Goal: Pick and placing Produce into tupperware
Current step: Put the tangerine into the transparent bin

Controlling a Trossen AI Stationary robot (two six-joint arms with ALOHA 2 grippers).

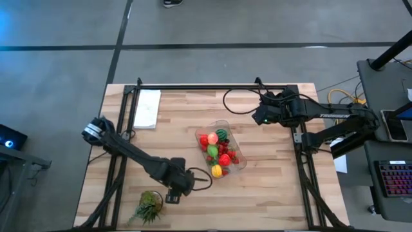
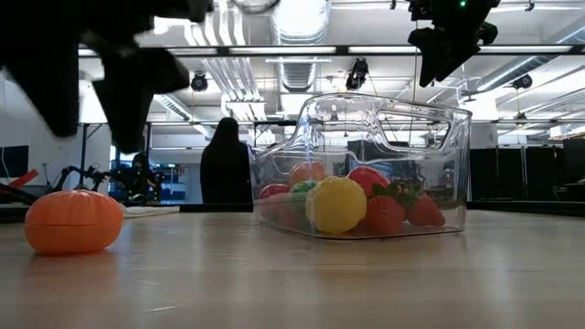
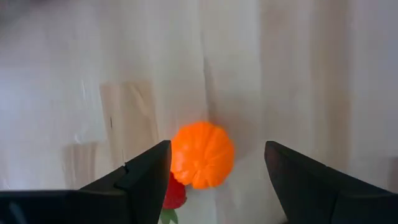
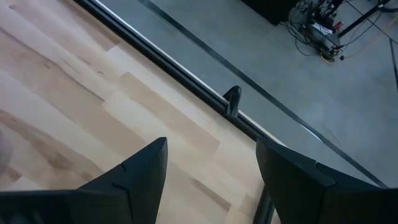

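Observation:
The clear tupperware (image 1: pixel 235 143) stands mid-table, holding several red, green and yellow produce pieces (image 2: pixel 336 203). An orange, ribbed produce piece (image 3: pixel 202 154) rests on the wood toward the near left, also seen in the low view (image 2: pixel 73 221). A small red piece (image 3: pixel 175 194) lies against it. My left gripper (image 3: pixel 217 147) hovers open above the orange piece, pointing steeply down, its fingers standing to either side without touching it. In the high view this gripper (image 1: pixel 175 192) hides the piece. My right gripper (image 4: pixel 211 149) waits open, high over the table's far right part (image 1: pixel 261 111).
A leafy green tuft (image 1: pixel 149 206) lies at the near edge, close to my left gripper. A white paper sheet (image 1: pixel 147 108) lies at the far left. Black frame rails (image 1: pixel 212 87) border the table. A person (image 2: pixel 224 160) stands in the room beyond.

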